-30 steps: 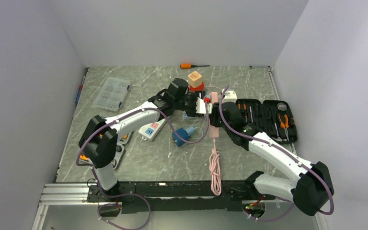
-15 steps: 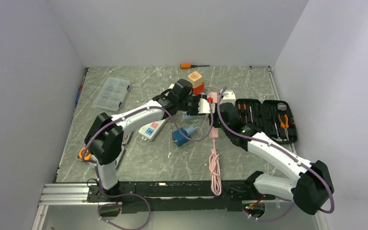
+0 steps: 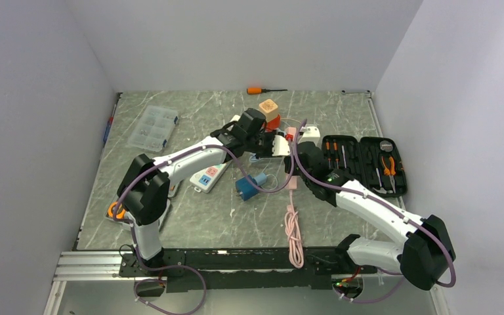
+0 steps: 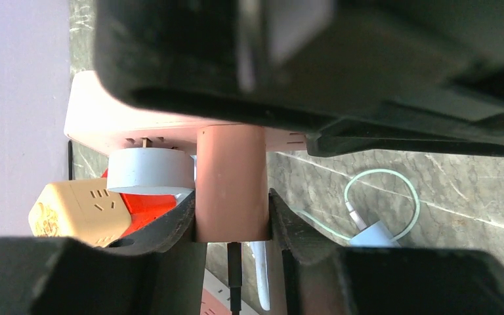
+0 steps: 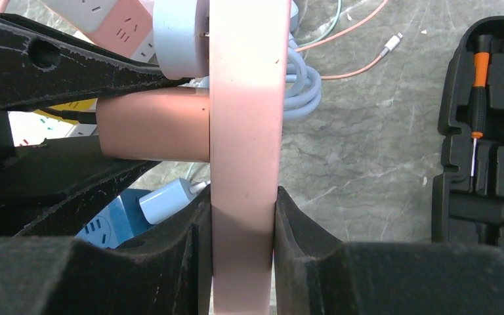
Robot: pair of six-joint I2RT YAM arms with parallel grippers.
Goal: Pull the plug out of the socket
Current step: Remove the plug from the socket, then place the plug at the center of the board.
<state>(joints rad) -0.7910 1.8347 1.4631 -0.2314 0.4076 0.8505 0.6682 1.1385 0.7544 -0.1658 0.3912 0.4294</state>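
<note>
Both arms meet over the middle of the marble-patterned table (image 3: 190, 216), nose to nose. In the left wrist view the left gripper (image 4: 231, 220) has its two dark fingers pressed against either side of the salmon plug (image 4: 231, 174): a pinch, pads touching the plug's body. The plug is seated in the pink power strip (image 5: 246, 98), its base flush against the strip's face. Right beside it on the same face sits a round white plug (image 4: 149, 170), with its prongs just visible at the strip.

The right wrist view shows the right gripper (image 5: 243, 220) clamped across the strip's narrow edge, both pads tight on it. The strip stands on edge between the fingers, and the salmon plug sticks out sideways to the left.

Behind the plugs are a yellow cube socket (image 4: 72, 203) and a red block (image 4: 141, 207). A pale green cable (image 4: 380, 197) loops on the table. The open black tool case (image 3: 364, 164) lies to the right, a clear compartment box (image 3: 152, 127) at far left, and an orange-handled screwdriver (image 3: 262, 90) by the back wall.
</note>
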